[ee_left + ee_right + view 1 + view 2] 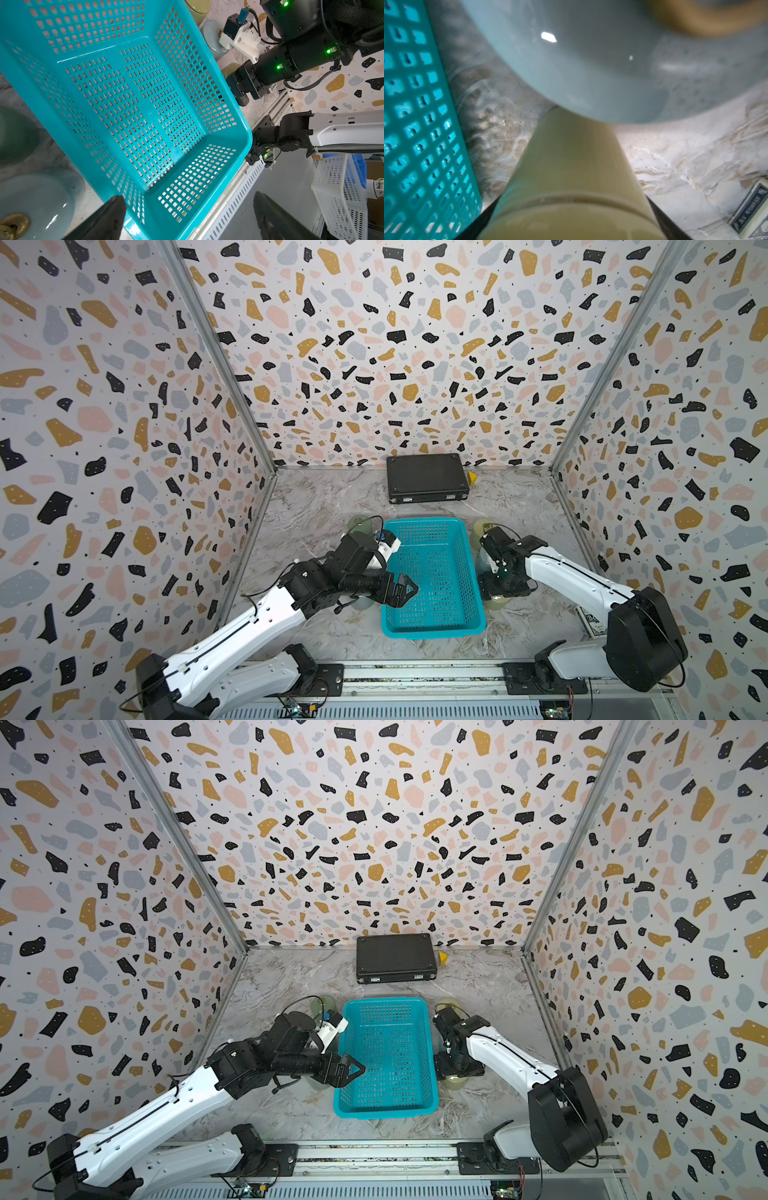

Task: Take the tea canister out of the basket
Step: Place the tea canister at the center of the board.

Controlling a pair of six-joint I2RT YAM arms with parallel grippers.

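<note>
Look for the tea canister (571, 166) outside the basket (432, 632), apparently upright on the table (332, 506) just beside the basket's right wall, clamped at its lid end by the right gripper (498, 585). Note the left gripper (409, 588) spread wide and empty above the left rim. Expect glazed ceramic: rigid, probably weighty, slick, apt to chip against the neighbouring pale blue jar (591, 62). Grip across the straight body below the lid seam

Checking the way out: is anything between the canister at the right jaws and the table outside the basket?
Nothing visible. The yellow canister already stands outside the basket, between the jaws of the right gripper; a pale blue canister stands beside it.
</note>
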